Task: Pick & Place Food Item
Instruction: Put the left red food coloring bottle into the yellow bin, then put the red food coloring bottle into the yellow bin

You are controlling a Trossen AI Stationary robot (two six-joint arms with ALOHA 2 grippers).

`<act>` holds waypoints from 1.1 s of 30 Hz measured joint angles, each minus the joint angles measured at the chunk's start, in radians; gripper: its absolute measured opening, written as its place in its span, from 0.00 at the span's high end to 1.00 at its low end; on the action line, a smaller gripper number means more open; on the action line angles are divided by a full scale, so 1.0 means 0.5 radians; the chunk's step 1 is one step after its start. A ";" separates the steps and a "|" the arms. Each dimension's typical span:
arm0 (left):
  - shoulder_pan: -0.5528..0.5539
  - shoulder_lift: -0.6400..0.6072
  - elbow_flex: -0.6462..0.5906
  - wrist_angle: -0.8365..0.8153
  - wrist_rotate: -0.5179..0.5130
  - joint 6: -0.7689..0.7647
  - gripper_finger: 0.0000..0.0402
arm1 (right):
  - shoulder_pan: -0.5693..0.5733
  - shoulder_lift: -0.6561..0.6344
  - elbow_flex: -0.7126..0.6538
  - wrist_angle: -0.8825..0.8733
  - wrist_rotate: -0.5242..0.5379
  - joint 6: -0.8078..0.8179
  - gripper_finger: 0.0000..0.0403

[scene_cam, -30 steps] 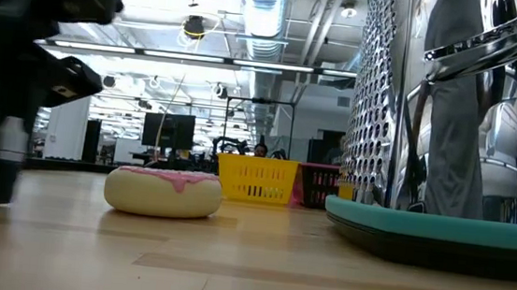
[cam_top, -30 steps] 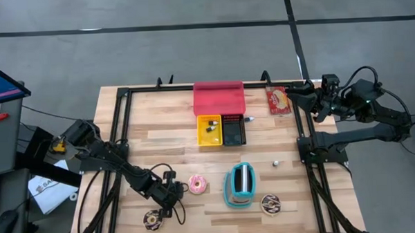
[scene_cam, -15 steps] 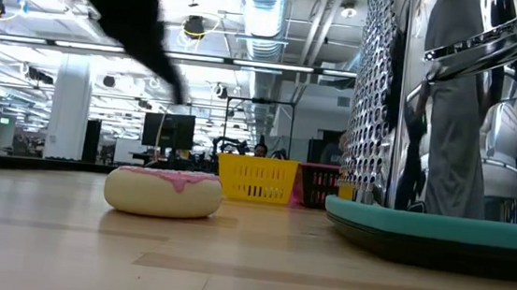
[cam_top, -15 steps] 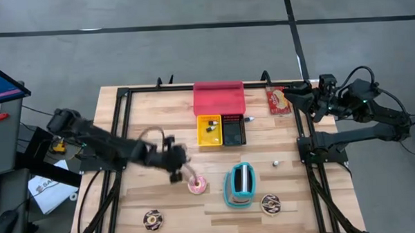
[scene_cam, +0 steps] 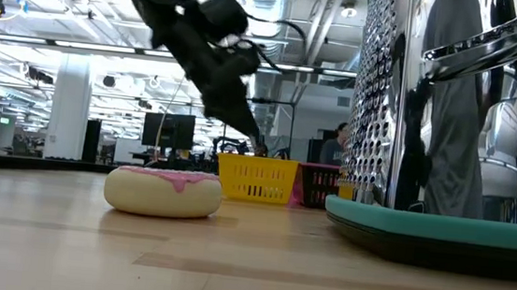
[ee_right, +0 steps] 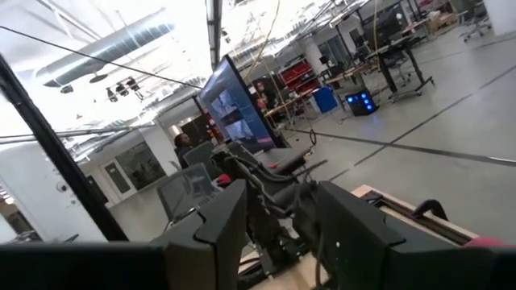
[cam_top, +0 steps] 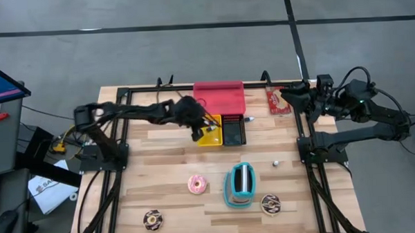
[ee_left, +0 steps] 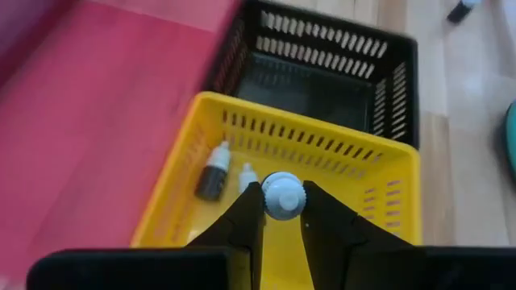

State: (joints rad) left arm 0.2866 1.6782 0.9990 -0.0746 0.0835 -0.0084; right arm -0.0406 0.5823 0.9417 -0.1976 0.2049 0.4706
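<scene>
Wooden table; left hand pinching small white object over yellow basket; right hand spread.

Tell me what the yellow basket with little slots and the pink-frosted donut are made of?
The yellow slotted basket looks like hard moulded plastic: even glossy colour, neat rows of slots. The pink-frosted donut looks like a toy, maybe soft plastic or foam: smooth, matte, seamless cream body. Neither can be told for sure.
</scene>
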 joint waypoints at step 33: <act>-0.022 0.066 0.194 0.016 -0.061 0.063 0.66 | 0.077 -0.028 0.000 -1.062 -0.105 0.563 0.63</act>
State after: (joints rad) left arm 0.2756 1.7113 1.0962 -0.0668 0.0528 0.0232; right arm -0.0023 0.5682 0.9417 -0.7284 0.1523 0.7521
